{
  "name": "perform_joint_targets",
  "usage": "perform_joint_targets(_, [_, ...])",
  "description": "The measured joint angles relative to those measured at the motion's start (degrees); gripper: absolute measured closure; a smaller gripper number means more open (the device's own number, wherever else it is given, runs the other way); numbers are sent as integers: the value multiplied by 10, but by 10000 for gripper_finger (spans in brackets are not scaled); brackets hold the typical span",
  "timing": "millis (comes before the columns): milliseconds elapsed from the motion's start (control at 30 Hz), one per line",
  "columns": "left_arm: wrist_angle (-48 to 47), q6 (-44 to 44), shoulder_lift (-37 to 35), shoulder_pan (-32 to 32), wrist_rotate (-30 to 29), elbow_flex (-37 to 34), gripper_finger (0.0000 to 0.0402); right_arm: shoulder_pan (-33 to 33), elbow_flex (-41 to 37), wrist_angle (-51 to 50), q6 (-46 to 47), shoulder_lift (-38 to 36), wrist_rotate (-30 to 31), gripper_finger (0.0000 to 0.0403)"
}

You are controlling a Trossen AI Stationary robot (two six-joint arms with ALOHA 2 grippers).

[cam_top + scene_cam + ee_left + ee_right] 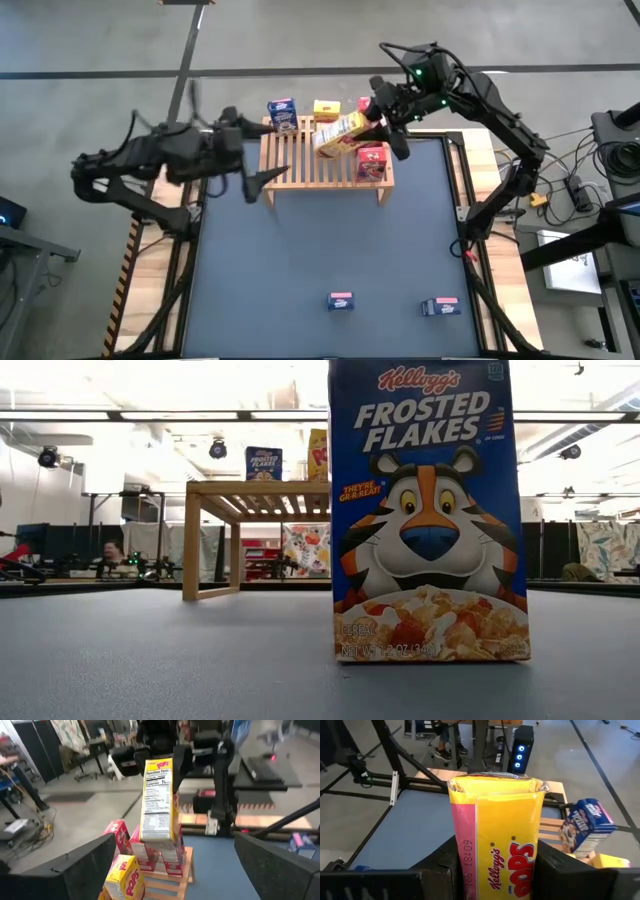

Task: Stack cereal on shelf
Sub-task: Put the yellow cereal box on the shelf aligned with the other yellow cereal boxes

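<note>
My right gripper [372, 122] clenches a yellow box [340, 134] over the shelf [300, 165]; left gripper [262, 183] released; two boxes [341, 300] wait near the bench's front edge.

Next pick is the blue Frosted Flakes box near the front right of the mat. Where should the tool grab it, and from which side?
Probably from straight above. The blue Frosted Flakes box stands upright and alone on the mat, apart from the other blue box. Its flat printed front and back are parallel, so close the fingers across that thin depth near the top edge.
</note>
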Motion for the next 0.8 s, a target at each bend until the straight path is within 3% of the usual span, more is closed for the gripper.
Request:
perform_joint_targets(600, [-225, 19, 300, 113, 151, 393, 13, 39, 0, 0, -27, 19, 6, 266])
perform_joint_targets(800, [-234, 2, 309, 138, 195, 373, 13, 41, 0, 0, -35, 19, 24, 266])
